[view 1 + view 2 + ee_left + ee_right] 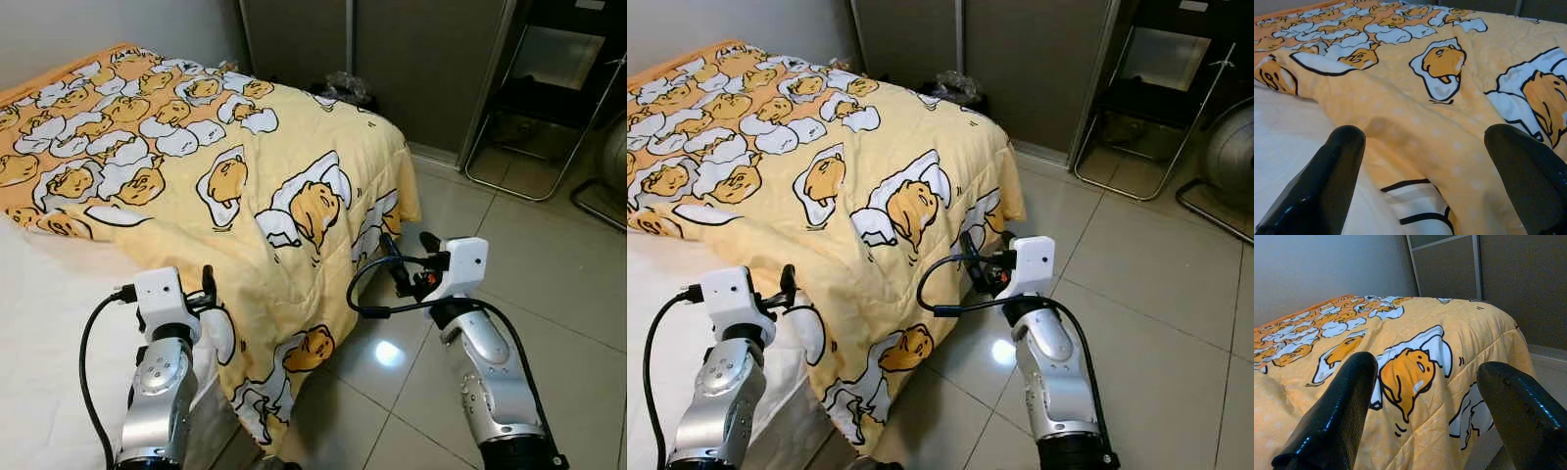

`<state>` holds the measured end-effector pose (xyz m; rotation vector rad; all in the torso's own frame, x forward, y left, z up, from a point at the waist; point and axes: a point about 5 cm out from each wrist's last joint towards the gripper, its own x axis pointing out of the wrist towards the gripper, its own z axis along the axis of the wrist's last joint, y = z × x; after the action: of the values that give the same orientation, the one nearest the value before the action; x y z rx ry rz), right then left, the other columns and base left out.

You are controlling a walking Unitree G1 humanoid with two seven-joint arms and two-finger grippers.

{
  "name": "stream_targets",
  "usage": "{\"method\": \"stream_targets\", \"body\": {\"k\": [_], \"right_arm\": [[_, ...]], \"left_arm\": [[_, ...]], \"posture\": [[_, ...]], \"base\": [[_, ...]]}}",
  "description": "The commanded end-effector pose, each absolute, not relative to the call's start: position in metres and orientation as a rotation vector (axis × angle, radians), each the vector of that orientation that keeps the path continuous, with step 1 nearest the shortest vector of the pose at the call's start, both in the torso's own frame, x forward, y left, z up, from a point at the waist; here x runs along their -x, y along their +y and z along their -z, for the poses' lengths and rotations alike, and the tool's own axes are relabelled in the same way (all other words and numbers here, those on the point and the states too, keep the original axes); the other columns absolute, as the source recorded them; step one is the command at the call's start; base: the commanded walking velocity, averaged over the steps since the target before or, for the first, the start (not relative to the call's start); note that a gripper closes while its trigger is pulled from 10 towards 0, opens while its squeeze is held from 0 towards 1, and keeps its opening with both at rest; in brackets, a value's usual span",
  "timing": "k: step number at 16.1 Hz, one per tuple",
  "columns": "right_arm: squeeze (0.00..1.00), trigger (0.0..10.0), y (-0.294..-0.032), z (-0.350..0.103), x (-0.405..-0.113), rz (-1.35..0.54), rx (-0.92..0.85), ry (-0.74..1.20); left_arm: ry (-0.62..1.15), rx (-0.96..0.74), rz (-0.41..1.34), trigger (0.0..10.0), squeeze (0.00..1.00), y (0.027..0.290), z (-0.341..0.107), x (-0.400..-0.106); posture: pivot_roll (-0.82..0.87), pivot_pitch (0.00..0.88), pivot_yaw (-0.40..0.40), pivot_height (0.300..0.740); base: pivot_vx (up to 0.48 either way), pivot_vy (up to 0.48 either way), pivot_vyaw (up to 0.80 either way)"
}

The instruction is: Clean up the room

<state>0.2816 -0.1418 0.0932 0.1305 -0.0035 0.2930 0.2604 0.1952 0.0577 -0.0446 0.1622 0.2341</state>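
- Covering most of the bed, the yellow blanket [245, 166] hangs over the mattress corner toward the tiled floor [549, 294].
- Left gripper [1435, 176] hovers over the blanket's folded edge beside the white sheet [49, 323], fingers spread apart, empty.
- Right gripper [1425, 406] faces the draped corner, fingers wide, empty.

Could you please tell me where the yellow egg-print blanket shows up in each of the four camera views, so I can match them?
Left eye view: the blanket covers the bed from upper left to centre, hanging over the corner.
Right eye view: the same, shifted left.
Left wrist view: it spreads beyond the open left gripper.
Right wrist view: it lies ahead of the open right gripper.
Shared landmark: the large egg character near the bed corner.
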Motion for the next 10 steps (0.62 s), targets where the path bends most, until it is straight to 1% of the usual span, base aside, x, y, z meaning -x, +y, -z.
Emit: {"method": "stream_targets", "body": {"k": [1, 3, 7, 9, 10], "right_arm": [[0.0, 10.0, -0.139, -0.092, -0.281, -0.298, -0.135, 0.005], [0.0, 10.0, -0.136, -0.089, -0.281, -0.325, -0.117, 0.028], [0.0, 10.0, -0.137, -0.086, -0.282, -0.324, -0.118, 0.04], [0.0, 10.0, -0.14, -0.08, -0.284, -0.293, -0.13, 0.074], [0.0, 10.0, -0.15, -0.067, -0.285, -0.216, -0.171, 0.136]], "left_arm": [[0.131, 0.034, -0.232, 10.0, 0.0, 0.196, -0.064, -0.263], [0.107, 0.003, -0.154, 10.0, 0.0, 0.187, -0.068, -0.263], [0.098, -0.005, -0.121, 10.0, 0.0, 0.184, -0.069, -0.267], [0.146, -0.01, -0.03, 10.0, 0.0, 0.176, -0.062, -0.27], [0.217, -0.037, 0.083, 10.0, 0.0, 0.165, -0.05, -0.273]], "posture": [[-0.18, 0.0, 0.142, 0.74], [-0.18, 0.0, 0.143, 0.74], [-0.18, 0.0, 0.142, 0.74], [-0.18, 0.0, 0.142, 0.74], [-0.18, 0.0, 0.138, 0.74]], "base": [[0.0, 0.0, 0.0], [0.0, 0.0, 0.0], [0.0, 0.0, 0.0], [0.0, 0.0, 0.0], [0.0, 0.0, 0.0]]}}
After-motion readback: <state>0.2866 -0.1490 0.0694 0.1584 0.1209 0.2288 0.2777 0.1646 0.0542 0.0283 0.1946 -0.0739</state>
